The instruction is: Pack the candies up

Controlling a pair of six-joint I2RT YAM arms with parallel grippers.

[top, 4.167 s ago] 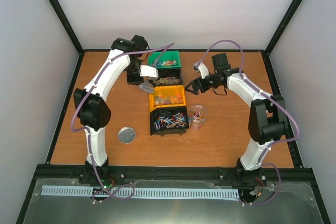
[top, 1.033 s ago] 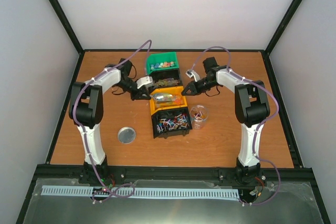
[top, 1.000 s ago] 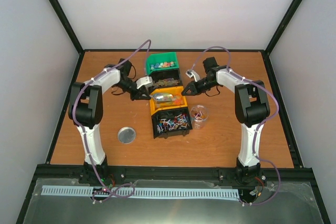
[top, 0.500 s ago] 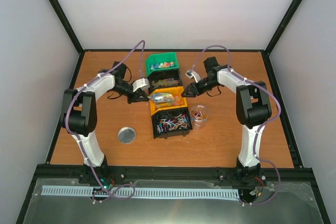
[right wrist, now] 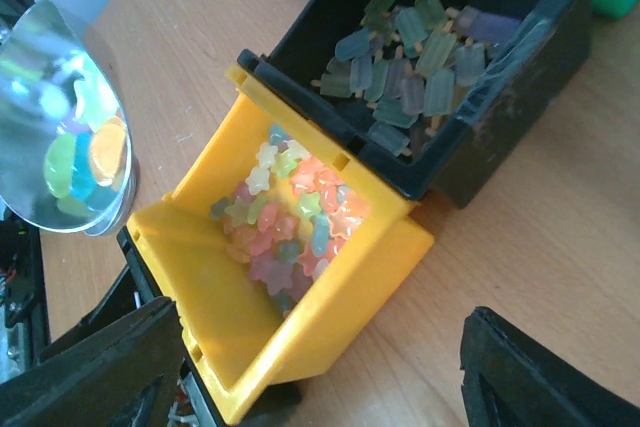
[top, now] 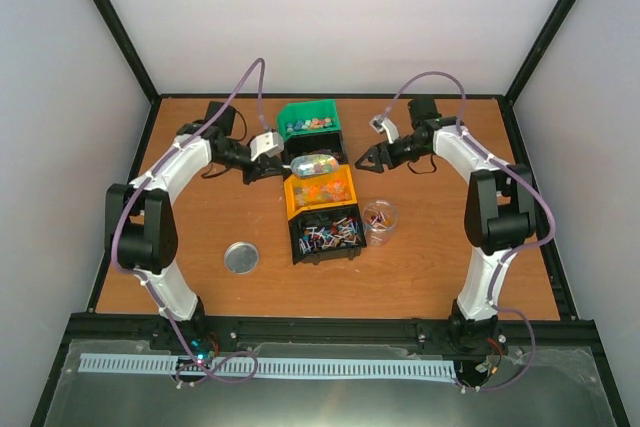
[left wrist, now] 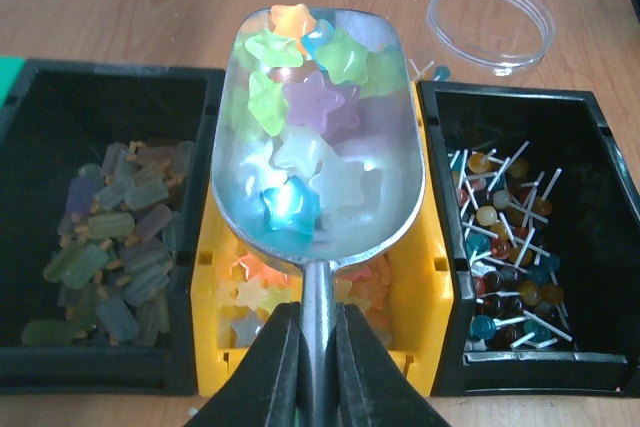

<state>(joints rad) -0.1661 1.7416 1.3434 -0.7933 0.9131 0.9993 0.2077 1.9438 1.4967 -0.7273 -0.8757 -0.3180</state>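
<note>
Left gripper (left wrist: 310, 332) clenched on the handle of the metal scoop (left wrist: 392, 232), which is heaped with star-shaped candies (left wrist: 300, 117) above the yellow bin (right wrist: 335, 292); more stars lie in that bin. Right gripper (top: 362, 160) spread wide and grasping nothing, off the bin row's right edge. It hangs over bare table (top: 430, 247), apart from the clear cup (top: 377, 219).

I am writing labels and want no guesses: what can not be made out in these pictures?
Left wrist view: the scoop hides most of the inside of the yellow bin.
Right wrist view: the left edge cuts off the scoop.
Top view: the candies in the green bin are too small to name.
</note>
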